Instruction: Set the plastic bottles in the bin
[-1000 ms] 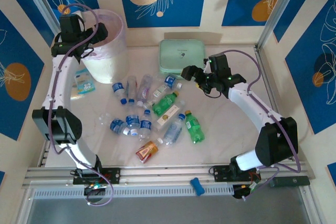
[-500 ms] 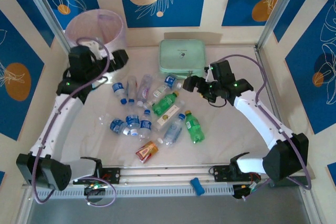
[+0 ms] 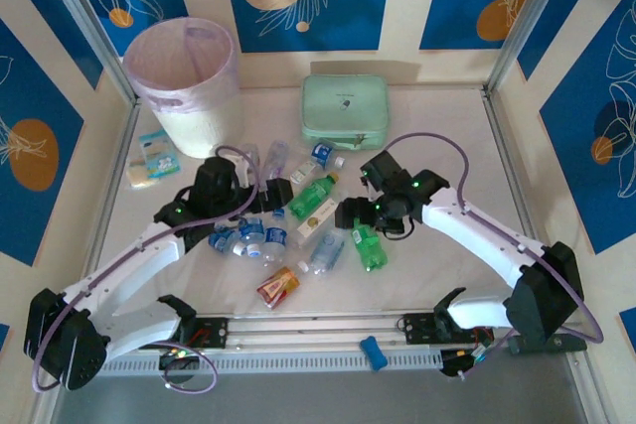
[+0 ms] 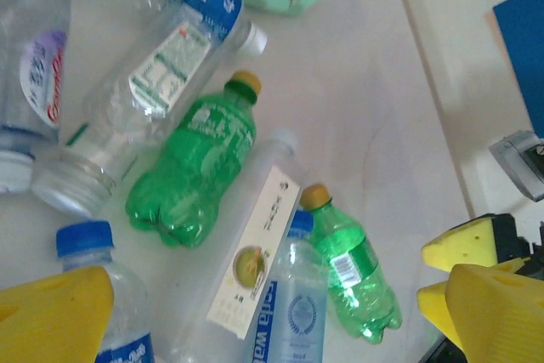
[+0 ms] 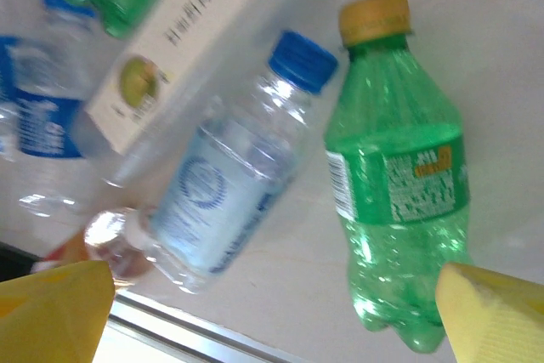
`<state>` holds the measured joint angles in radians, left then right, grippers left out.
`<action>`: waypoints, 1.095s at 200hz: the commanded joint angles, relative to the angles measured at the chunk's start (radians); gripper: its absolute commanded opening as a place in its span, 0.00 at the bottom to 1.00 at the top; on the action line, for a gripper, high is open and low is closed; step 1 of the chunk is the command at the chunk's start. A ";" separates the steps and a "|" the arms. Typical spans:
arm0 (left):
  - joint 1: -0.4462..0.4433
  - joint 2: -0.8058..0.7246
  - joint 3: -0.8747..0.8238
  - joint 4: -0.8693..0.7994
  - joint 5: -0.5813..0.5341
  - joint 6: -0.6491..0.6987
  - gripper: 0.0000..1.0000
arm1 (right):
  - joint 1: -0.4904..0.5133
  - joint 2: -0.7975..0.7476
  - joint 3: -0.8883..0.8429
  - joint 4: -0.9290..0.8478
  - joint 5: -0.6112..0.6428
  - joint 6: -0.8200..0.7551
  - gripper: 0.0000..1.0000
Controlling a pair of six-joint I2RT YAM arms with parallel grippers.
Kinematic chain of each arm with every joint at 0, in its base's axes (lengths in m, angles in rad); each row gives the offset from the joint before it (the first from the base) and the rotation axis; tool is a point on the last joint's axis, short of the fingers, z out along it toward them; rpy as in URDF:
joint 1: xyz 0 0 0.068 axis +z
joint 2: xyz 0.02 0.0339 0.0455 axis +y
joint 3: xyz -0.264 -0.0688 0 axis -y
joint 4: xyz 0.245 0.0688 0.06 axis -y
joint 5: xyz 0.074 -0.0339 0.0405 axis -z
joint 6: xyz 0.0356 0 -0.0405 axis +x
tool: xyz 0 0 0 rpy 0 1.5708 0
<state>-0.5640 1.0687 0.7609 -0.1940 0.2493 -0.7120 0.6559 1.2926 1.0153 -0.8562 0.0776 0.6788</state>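
Now, with left gripper [image 4: 263, 308] and right gripper [image 5: 272, 312] both spread empty over the plastic bottles [image 3: 268, 235] mid-table, you're picking: clamp the right on the green bottle [image 5: 395, 184], bound for the far-left bin [image 3: 194, 121]

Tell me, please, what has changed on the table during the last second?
The left end effector left the bin and came toward the near edge, over the clear bottles. The right end effector moved from beside the mint case down over a green bottle. Both are open and hold nothing. Bottles, bin and case stayed.
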 commanded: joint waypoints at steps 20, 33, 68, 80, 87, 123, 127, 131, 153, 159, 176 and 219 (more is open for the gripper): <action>-0.075 0.031 -0.012 0.072 -0.083 -0.041 1.00 | 0.058 0.056 -0.050 -0.078 0.186 -0.034 0.95; -0.091 0.059 -0.012 0.090 -0.091 -0.041 1.00 | 0.071 0.072 -0.076 -0.057 0.209 -0.043 0.93; -0.127 0.099 -0.035 0.149 -0.139 -0.076 1.00 | 0.088 0.113 -0.139 -0.014 0.215 -0.059 0.88; -0.135 0.106 -0.041 0.166 -0.145 -0.092 1.00 | 0.091 0.120 -0.161 0.004 0.208 -0.066 0.87; -0.138 0.112 -0.041 0.166 -0.146 -0.093 1.00 | 0.091 0.124 -0.174 0.021 0.195 -0.069 0.87; -0.140 0.136 -0.002 0.119 -0.185 -0.039 1.00 | 0.093 0.150 -0.209 0.116 0.152 -0.070 0.81; -0.140 0.137 -0.002 0.120 -0.190 -0.034 1.00 | 0.095 0.155 -0.211 0.122 0.152 -0.071 0.80; -0.139 0.138 -0.002 0.125 -0.196 -0.032 1.00 | 0.096 0.160 -0.213 0.127 0.152 -0.071 0.79; -0.138 0.139 -0.024 0.177 -0.215 -0.038 1.00 | 0.098 0.188 -0.216 0.148 0.163 -0.078 0.75; -0.139 0.140 -0.034 0.193 -0.220 -0.042 1.00 | 0.098 0.193 -0.218 0.153 0.163 -0.080 0.73; -0.139 0.145 -0.055 0.225 -0.221 -0.058 1.00 | 0.109 0.201 -0.220 0.157 0.166 -0.078 0.70; -0.140 0.138 -0.113 0.276 -0.211 -0.064 1.00 | 0.133 0.153 -0.223 0.139 0.199 -0.070 0.56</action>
<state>-0.6952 1.2068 0.6842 0.0303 0.0502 -0.7708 0.7761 1.4799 0.8036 -0.7025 0.2630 0.6025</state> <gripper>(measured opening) 0.999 0.589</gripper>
